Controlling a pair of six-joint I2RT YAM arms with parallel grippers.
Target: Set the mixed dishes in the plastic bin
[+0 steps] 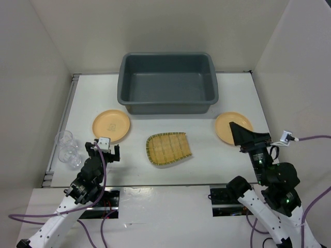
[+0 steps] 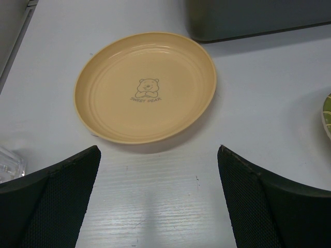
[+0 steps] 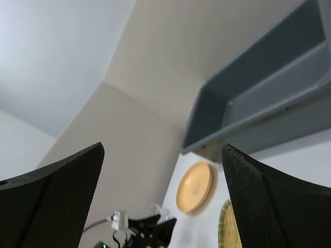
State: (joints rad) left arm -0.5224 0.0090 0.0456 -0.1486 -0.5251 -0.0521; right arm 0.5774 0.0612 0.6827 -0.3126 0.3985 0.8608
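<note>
The dark grey plastic bin (image 1: 168,107) stands at the back middle with nothing in it. One orange-yellow plate (image 1: 111,125) lies front left of it, and a second plate (image 1: 227,125) front right. The yellow slatted tray (image 1: 168,149) lies between them, nearer me. My left gripper (image 1: 107,148) hovers open just short of the left plate (image 2: 145,85), whose centre shows a small bear print; nothing is between its fingers. My right gripper (image 1: 236,130) is open, turned on its side over the near edge of the right plate. Its view looks left across the table at the bin (image 3: 289,119) and the left plate (image 3: 195,187).
Two clear plastic cups (image 1: 66,147) stand at the left table edge, close to my left arm; one shows in the left wrist view (image 2: 9,166). White walls close the table in on three sides. The tray's rim (image 2: 327,116) lies off to the right of my left gripper.
</note>
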